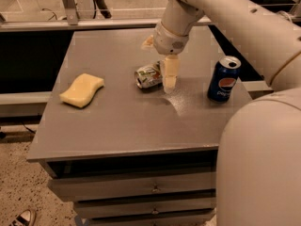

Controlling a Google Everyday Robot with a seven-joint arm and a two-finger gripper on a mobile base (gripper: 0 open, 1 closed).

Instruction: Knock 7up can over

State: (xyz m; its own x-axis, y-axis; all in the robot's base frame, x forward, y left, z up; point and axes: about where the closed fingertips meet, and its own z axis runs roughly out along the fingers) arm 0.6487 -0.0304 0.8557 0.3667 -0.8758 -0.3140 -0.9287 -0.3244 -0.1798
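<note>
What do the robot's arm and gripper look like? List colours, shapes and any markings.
The arm is a thick, smooth, cream-white tube with rounded joints; no cables or markings show. A pale grey round wrist carries the gripper, just over the lying silver-white aluminium 7up can on the grey table. Its fingers are pale yellow, flat and tapered.

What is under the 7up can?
The 7up can lies on its side on the grey table. The gripper, open, hangs above its right end; one finger covers that end.
</note>
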